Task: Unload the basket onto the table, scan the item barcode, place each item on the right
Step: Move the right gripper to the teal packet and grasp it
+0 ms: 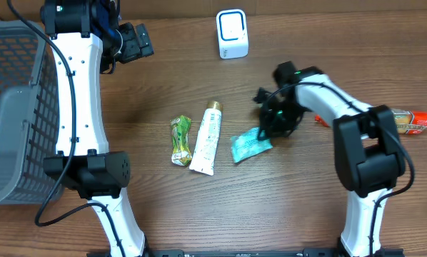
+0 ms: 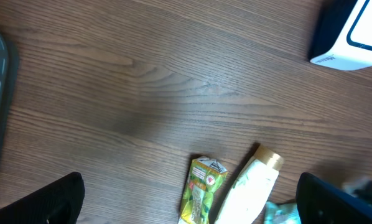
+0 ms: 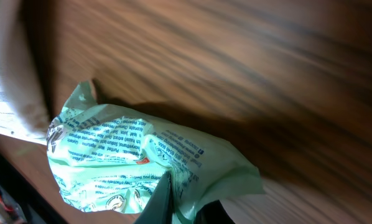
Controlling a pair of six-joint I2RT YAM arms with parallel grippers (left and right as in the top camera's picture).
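Overhead view with both wrist views. You see the wooden table (image 1: 270, 214) carrying a grey mesh basket (image 1: 13, 107) at its left edge. The left arm (image 1: 78, 93) reaches toward the far left, and the left jaws are spread wide and released, holding nothing above bare wood. The right arm (image 1: 356, 135) bends in toward the centre. The right jaws are clenched on the right edge of the mint-green packet (image 1: 249, 146), which sits just right of centre with its printed side toward the right wrist camera. You cannot tell whether it rests on the wood or is lifted. Left of the packet lies a white tube (image 1: 207, 139), its gold cap pointing far. At the right edge, an orange-red wrapper (image 1: 413, 123) is partly hidden behind the right arm. The white scanner (image 1: 232, 33) stands at the far side, well apart from the packet. A yellow-green pouch (image 1: 181, 139) lies just beside the tube on its left.
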